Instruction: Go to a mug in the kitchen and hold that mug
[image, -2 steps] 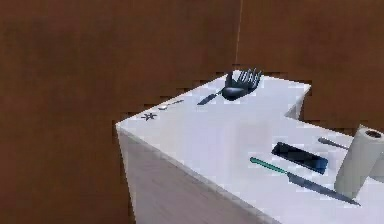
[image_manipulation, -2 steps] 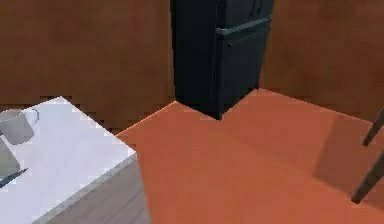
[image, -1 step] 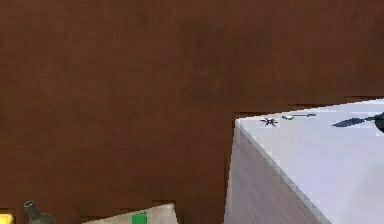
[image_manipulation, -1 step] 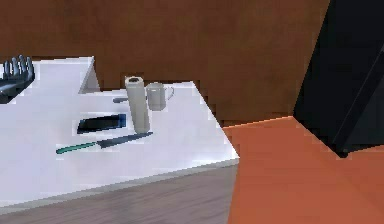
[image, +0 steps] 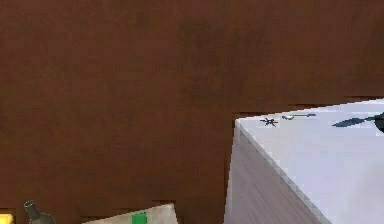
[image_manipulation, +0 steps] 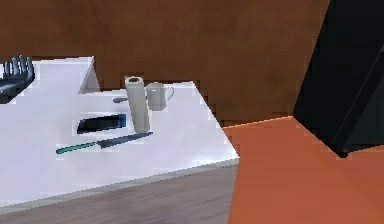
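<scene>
A pale grey mug (image_manipulation: 159, 95) with its handle turned toward the arm side view's right stands upright on the white, block-shaped kitchen surface (image_manipulation: 175, 150), close to that surface's far edge. Just beside it, toward the view's left, an upright white paper-towel roll (image_manipulation: 137, 102) stands a little nearer the camera; whether the two touch cannot be told. Nearer the view's left lies a flat dark-blue rectangular slab (image_manipulation: 100, 125), and in front of it a long knife (image_manipulation: 100, 144) with a teal handle and dark blade lies flat on the surface. At the upper left edge sits a dark, many-pronged object (image_manipulation: 14, 73). Behind the surface runs a dark brown wall (image_manipulation: 250, 50); to the right a tall black cabinet-like block (image_manipulation: 350, 70) stands on the orange-red floor (image_manipulation: 310, 170).

In the forward view the surface's white corner (image: 320, 165) carries a few small dark items (image: 360, 122) along its far edge.

How the tool stands cannot be told.
</scene>
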